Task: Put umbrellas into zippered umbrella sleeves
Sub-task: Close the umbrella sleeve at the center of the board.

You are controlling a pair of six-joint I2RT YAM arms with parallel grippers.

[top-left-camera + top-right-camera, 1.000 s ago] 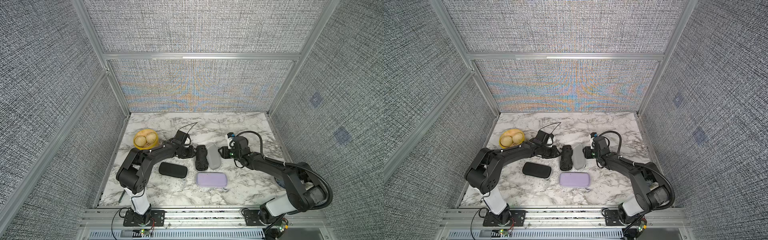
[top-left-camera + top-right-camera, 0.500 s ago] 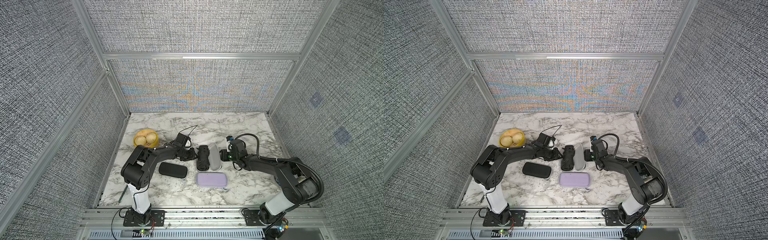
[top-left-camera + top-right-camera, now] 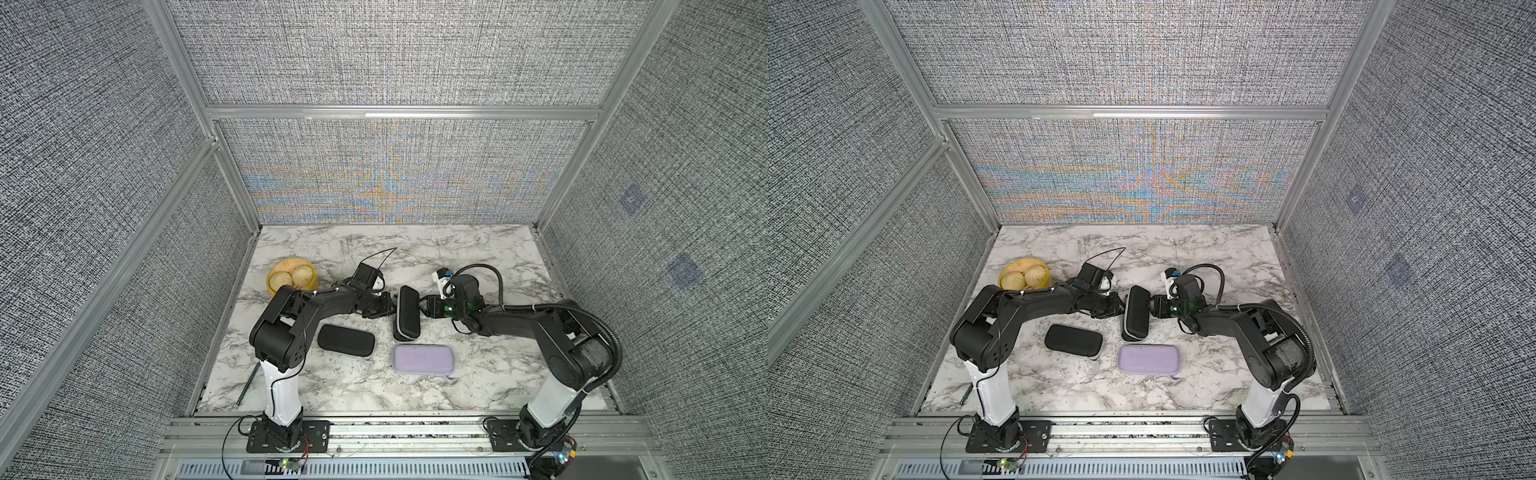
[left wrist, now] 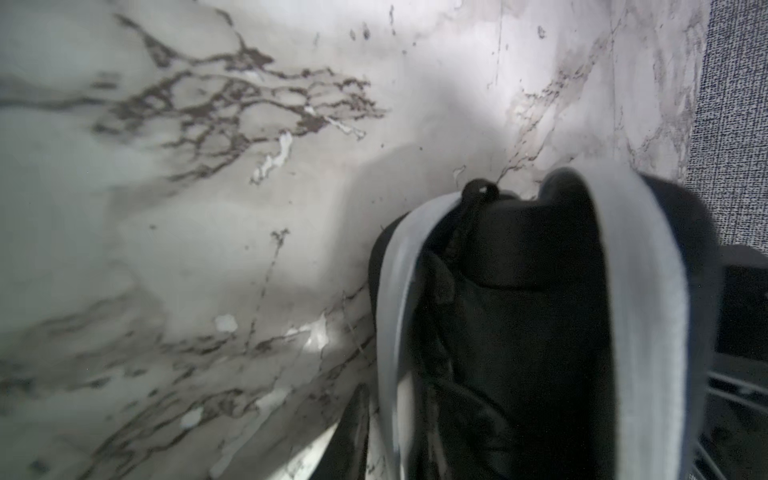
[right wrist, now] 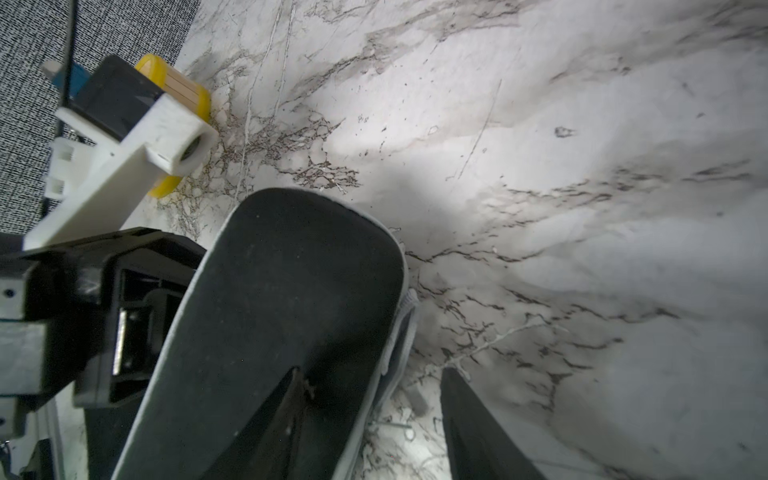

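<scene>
A black zippered sleeve [image 3: 406, 312] [image 3: 1136, 313] lies mid-table between both arms, its lid folded nearly over its base. In the left wrist view the sleeve gapes, grey rim [image 4: 399, 316] showing, with a black umbrella [image 4: 519, 332] inside. My left gripper [image 3: 388, 307] is at its left side, one finger [image 4: 355, 432] outside the rim, part open at that edge. My right gripper [image 3: 426, 309] [image 5: 370, 374] is at its right side, open: one finger [image 5: 270, 415] lies on the lid [image 5: 291, 291], the other [image 5: 478, 428] over the marble. A closed black sleeve [image 3: 346, 339] and a closed lavender sleeve [image 3: 423, 360] lie nearer the front.
A yellow steamer basket [image 3: 292, 277] with buns stands at the back left, behind my left arm. A thin dark rod [image 3: 248, 384] lies by the front left edge. Grey fabric walls enclose the marble table [image 3: 478, 257] on three sides.
The middle sleeve's lid, which lay open to the right with its grey inside up, has swung over onto the base. My right gripper moved left with it and its jaws widened.
</scene>
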